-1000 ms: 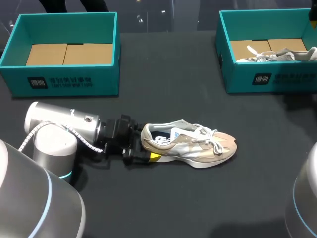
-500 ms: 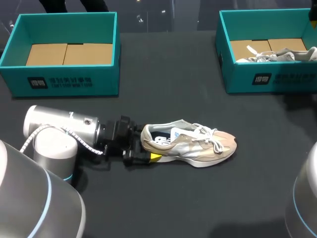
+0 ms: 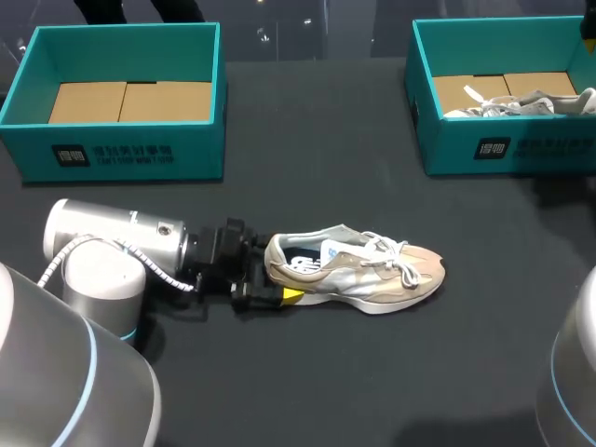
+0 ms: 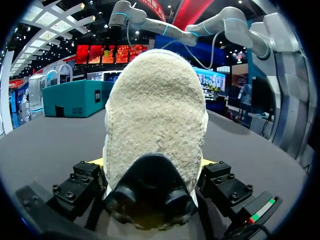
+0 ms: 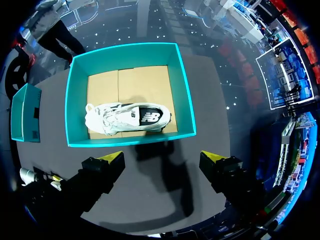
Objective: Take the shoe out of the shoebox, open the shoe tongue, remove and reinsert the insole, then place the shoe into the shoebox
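The beige shoe [image 3: 372, 272] is clamped at its heel by the left tool [image 3: 276, 275] — the right tool [image 5: 162, 161] is spread apart

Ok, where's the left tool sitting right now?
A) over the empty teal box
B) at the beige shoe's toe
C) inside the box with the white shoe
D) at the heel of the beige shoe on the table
D: the left tool has the heel of the beige shoe between its fingers, as the left wrist view shows.
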Robot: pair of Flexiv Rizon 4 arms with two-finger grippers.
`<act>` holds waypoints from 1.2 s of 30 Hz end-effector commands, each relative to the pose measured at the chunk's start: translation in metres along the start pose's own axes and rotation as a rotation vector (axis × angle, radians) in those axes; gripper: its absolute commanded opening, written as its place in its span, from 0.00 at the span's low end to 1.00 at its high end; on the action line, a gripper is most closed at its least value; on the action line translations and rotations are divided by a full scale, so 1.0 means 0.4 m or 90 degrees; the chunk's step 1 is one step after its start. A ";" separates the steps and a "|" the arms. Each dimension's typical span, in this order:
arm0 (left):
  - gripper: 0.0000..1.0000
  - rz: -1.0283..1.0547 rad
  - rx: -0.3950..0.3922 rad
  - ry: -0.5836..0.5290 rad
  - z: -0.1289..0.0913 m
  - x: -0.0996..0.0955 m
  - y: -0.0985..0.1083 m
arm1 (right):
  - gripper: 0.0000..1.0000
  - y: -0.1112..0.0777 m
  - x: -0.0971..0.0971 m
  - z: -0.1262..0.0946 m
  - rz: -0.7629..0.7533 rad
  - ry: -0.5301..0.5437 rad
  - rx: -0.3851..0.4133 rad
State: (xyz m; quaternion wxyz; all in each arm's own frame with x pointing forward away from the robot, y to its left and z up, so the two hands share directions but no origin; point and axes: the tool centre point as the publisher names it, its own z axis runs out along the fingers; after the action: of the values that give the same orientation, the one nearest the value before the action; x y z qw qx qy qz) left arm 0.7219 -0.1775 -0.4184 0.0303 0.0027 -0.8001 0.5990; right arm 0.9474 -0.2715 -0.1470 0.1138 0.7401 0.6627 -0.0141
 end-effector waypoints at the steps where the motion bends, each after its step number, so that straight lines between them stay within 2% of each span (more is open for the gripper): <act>1: 0.00 0.000 0.000 -0.003 0.006 0.004 0.011 | 1.00 -0.001 0.000 0.000 0.001 0.000 -0.001; 12: 0.00 0.000 0.000 -0.003 0.006 0.004 0.011 | 1.00 -0.001 0.000 0.000 0.001 0.000 -0.001; 13: 0.00 0.000 0.000 -0.003 0.006 0.004 0.011 | 1.00 -0.005 0.011 0.001 0.000 0.006 0.002; 16: 0.00 0.000 0.000 -0.003 0.006 0.004 0.011 | 1.00 -0.028 0.053 -0.005 -0.008 -0.005 0.021; 22: 0.00 0.000 0.000 -0.003 0.006 0.004 0.011 | 1.00 -0.111 0.144 -0.051 -0.005 0.001 0.013; 27: 0.00 0.000 0.000 -0.003 0.006 0.004 0.011 | 1.00 -0.186 0.243 -0.089 0.005 -0.003 0.001; 36: 0.00 0.000 0.000 -0.003 0.006 0.004 0.011 | 1.00 -0.340 0.444 -0.111 0.003 -0.008 -0.017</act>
State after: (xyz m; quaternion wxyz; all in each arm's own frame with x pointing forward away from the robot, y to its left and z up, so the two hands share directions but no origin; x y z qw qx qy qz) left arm 0.7219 -0.1774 -0.4184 0.0302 0.0028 -0.8002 0.5990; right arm 0.8503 -0.0983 -0.1486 0.0944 0.7423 0.6632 -0.0169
